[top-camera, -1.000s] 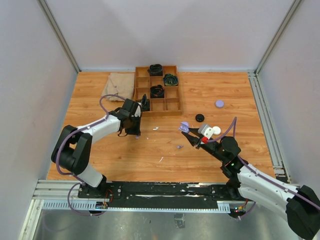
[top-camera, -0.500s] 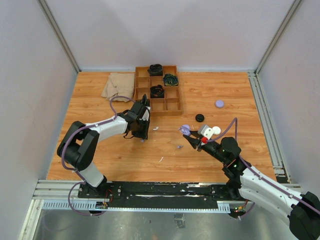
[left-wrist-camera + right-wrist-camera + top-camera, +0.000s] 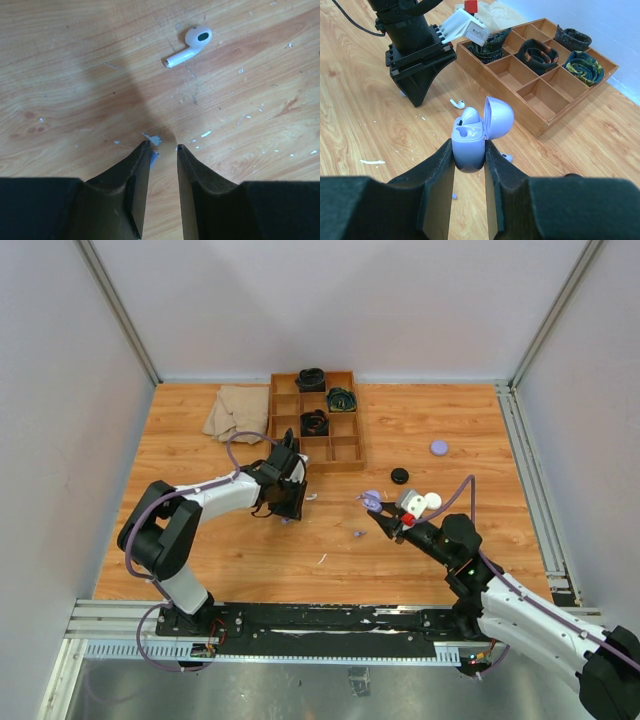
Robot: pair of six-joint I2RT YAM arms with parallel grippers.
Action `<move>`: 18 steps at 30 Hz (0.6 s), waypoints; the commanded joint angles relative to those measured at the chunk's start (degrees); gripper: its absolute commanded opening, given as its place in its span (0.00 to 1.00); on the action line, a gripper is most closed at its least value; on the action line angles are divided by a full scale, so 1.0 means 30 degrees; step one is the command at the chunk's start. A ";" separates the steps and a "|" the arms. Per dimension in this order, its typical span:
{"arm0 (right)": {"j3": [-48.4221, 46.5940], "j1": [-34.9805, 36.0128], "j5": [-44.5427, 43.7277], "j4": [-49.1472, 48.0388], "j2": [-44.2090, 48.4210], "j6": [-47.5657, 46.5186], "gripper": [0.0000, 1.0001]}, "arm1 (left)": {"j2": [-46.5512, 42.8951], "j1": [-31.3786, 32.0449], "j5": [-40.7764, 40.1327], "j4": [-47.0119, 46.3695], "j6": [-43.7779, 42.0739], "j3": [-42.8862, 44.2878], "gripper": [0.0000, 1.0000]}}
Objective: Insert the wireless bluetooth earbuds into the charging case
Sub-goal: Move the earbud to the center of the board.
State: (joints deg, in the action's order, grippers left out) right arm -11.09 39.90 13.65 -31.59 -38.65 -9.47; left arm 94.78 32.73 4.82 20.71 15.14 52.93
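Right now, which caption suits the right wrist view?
Right gripper holding the open lilac charging case; a white earbud lies on the table beyond.

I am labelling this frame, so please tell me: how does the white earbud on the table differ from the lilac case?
The earbud is white; the case is lilac. The earbud is much smaller than the case. The earbud lies loose on the table; the case stands upright, lid open, clamped in the right pincer. Both are smooth glossy plastic.
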 commanded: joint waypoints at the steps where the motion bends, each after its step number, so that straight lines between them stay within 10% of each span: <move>1: -0.0729 0.0292 -0.0214 -0.0075 0.0345 -0.0180 0.11 | -0.0357 0.0309 0.0762 0.0722 -0.0274 -0.0229 0.34; 18: -0.0726 0.0268 -0.0054 -0.0131 0.0144 -0.0270 0.11 | -0.3491 0.0450 0.0602 0.2583 0.0677 -0.0749 0.37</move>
State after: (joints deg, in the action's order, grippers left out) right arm -11.09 39.90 13.47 -31.40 -38.33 -9.50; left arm 89.21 33.58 7.18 26.94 15.66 49.82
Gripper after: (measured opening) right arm 0.276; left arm 0.362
